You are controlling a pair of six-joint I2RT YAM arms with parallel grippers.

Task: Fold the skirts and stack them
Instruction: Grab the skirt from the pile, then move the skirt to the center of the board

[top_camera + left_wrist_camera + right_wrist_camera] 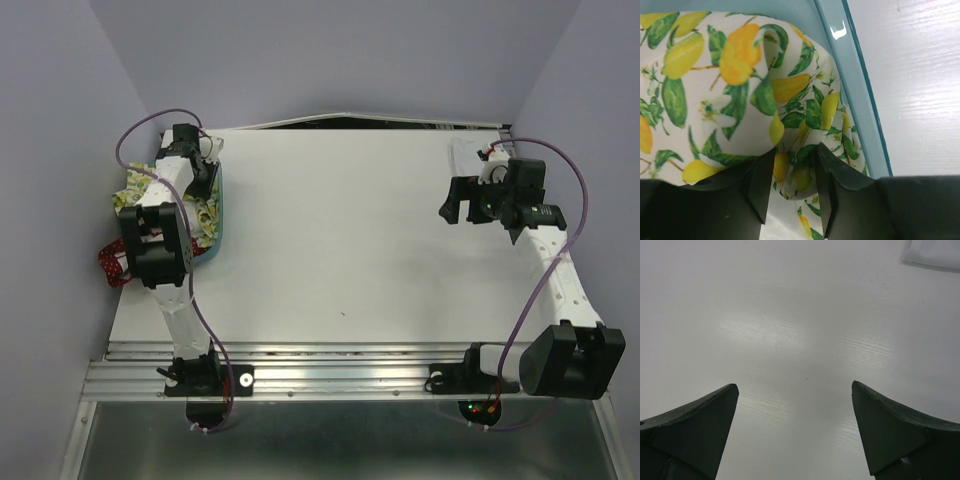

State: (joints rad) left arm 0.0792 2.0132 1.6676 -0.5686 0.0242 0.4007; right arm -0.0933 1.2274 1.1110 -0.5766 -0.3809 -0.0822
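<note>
Left claw (794,152) of mine is clenched on a fold of the lemon-print skirt (730,95), which lies inside the blue bin (856,85). The red dotted skirt (110,263) lies partly over the edge of the bin's near end. My right claw (795,387) hovers released above the white table (350,250), well apart.

We count two skirts: one lemon-print skirt (715,100) inside the blue plastic bin (860,105), and one red dotted skirt (108,262) in the bin's near end, partly hanging over its edge. There is one bin and one white worktop (340,260). We count two arms, the left arm (185,320) and the right arm (565,285). That makes two grippers, the left gripper (792,165) and the right gripper (795,390). Each has two dark fingers (695,425), four in all.
</note>
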